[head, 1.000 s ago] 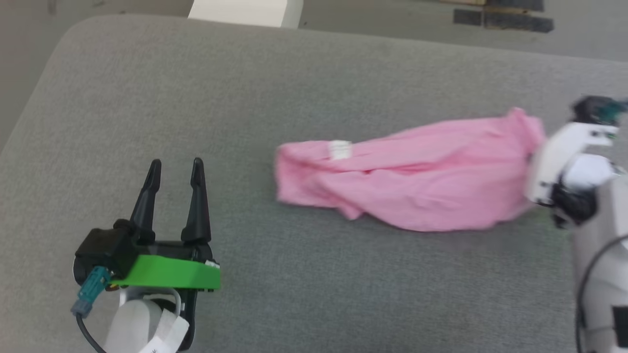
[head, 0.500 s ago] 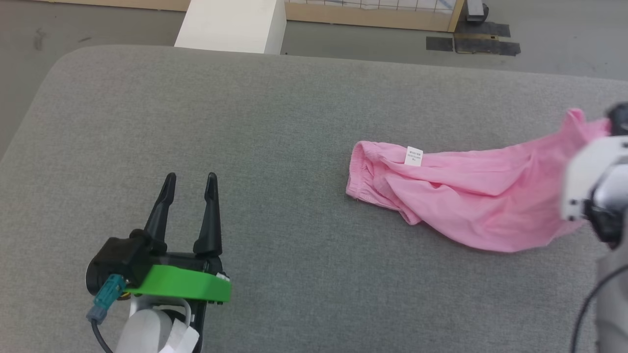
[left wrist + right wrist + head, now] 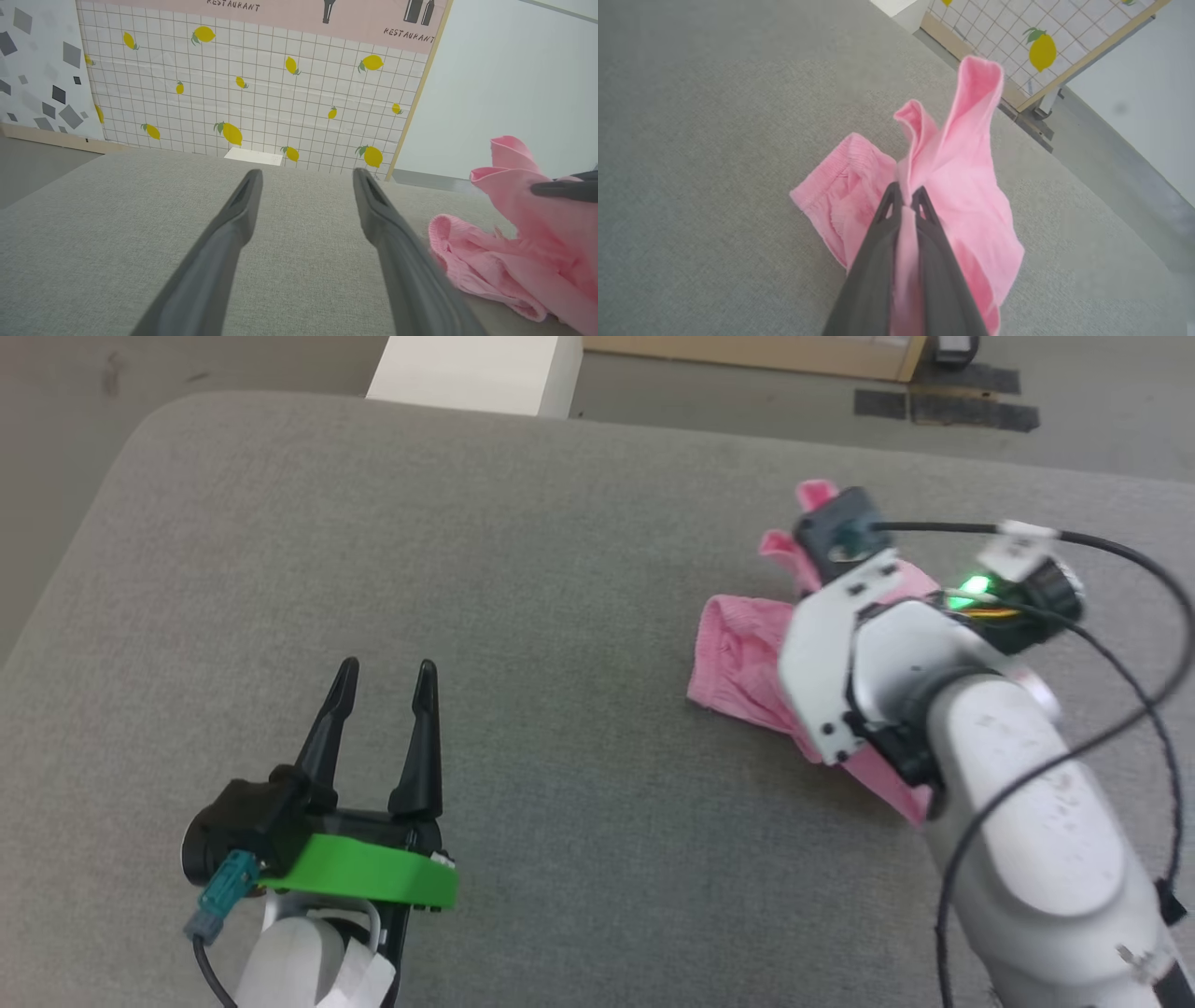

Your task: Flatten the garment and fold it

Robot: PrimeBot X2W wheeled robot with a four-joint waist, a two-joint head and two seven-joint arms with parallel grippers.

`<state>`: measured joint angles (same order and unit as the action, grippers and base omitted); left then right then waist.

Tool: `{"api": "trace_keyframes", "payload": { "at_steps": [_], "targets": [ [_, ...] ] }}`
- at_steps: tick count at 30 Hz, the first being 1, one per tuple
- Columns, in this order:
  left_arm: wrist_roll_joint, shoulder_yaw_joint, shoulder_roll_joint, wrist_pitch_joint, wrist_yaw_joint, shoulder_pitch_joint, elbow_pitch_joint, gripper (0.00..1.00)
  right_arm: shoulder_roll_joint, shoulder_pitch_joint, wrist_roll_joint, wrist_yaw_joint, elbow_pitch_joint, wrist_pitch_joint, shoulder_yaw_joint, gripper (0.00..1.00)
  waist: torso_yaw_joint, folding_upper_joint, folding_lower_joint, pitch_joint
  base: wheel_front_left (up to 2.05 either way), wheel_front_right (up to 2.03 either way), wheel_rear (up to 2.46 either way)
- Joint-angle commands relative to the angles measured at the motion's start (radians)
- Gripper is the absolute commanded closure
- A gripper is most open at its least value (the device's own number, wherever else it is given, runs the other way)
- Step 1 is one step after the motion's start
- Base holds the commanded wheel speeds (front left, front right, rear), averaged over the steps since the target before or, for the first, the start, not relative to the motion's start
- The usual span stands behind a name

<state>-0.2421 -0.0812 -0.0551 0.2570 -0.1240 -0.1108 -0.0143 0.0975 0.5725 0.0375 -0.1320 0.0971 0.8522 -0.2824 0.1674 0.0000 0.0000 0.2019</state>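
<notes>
The garment (image 3: 747, 695) lay bunched on the right of the grey cushion (image 3: 560, 569), one end lifted and pinched in the clenched right claw (image 3: 906, 193). Its hem (image 3: 708, 649) pointed toward the left claw (image 3: 387, 677), which sat spread, empty and well apart.

place: staged robot lab | cue: printed lemon-tile backdrop (image 3: 261, 102), grey padded table (image 3: 560, 569)

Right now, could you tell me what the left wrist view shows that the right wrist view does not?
Left wrist view, not the right: the open left claw and a pink RESTAURANT banner. Right wrist view, not the left: a fold of the garment squeezed inside the shut right claw. Both: the garment, partly lifted, the grey cushion and the lemon-tiled wall.
</notes>
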Motion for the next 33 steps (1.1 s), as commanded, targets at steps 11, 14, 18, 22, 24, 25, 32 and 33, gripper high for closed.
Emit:
{"api": "trace_keyframes", "payload": {
  "at_steps": [11,14,18,22,24,25,32,33],
  "targets": [
    [-0.026,-0.009,0.003,0.005,-0.007,-0.06,-0.006,0.0,-0.034,0.106,-0.031,0.001,0.325,-0.045,-0.116,1.0,0.079,0.0,0.0,0.086,0.0,0.0,0.0],
    [-0.027,-0.008,0.004,0.005,-0.007,-0.062,-0.003,0.0,-0.04,0.113,-0.073,0.001,0.382,-0.059,-0.132,0.58,0.083,0.0,0.0,0.085,0.0,0.0,0.0],
    [-0.025,0.003,0.004,0.005,-0.007,-0.052,0.001,0.0,-0.044,0.115,-0.152,0.001,0.387,-0.094,-0.153,0.0,0.071,0.0,0.0,0.067,0.0,0.0,0.0],
    [-0.02,0.01,0.005,0.005,-0.007,-0.042,0.001,0.0,-0.045,0.103,-0.203,0.001,0.331,-0.186,-0.133,0.0,0.046,0.0,0.0,0.033,0.0,0.0,0.0],
    [-0.017,0.015,0.005,0.005,-0.007,-0.033,0.001,0.0,-0.046,0.086,-0.218,0.001,0.279,-0.253,-0.103,0.0,0.03,0.0,0.0,0.014,0.0,0.0,0.0],
    [-0.016,0.017,0.005,0.005,-0.007,-0.029,0.002,0.0,-0.046,0.075,-0.222,0.001,0.253,-0.291,-0.083,0.0,0.021,0.0,0.0,0.003,0.0,0.0,0.0],
    [-0.003,0.042,0.004,0.005,-0.007,0.01,0.013,0.0,-0.047,-0.089,-0.203,0.001,0.038,-0.593,0.071,0.0,-0.048,0.0,0.0,-0.07,0.0,0.0,0.0],
    [-0.001,0.046,0.004,0.005,-0.007,0.015,0.014,0.0,-0.047,-0.118,-0.198,0.001,0.014,-0.629,0.093,0.0,-0.056,0.0,0.0,-0.078,0.0,0.0,0.0]
  ]
}}
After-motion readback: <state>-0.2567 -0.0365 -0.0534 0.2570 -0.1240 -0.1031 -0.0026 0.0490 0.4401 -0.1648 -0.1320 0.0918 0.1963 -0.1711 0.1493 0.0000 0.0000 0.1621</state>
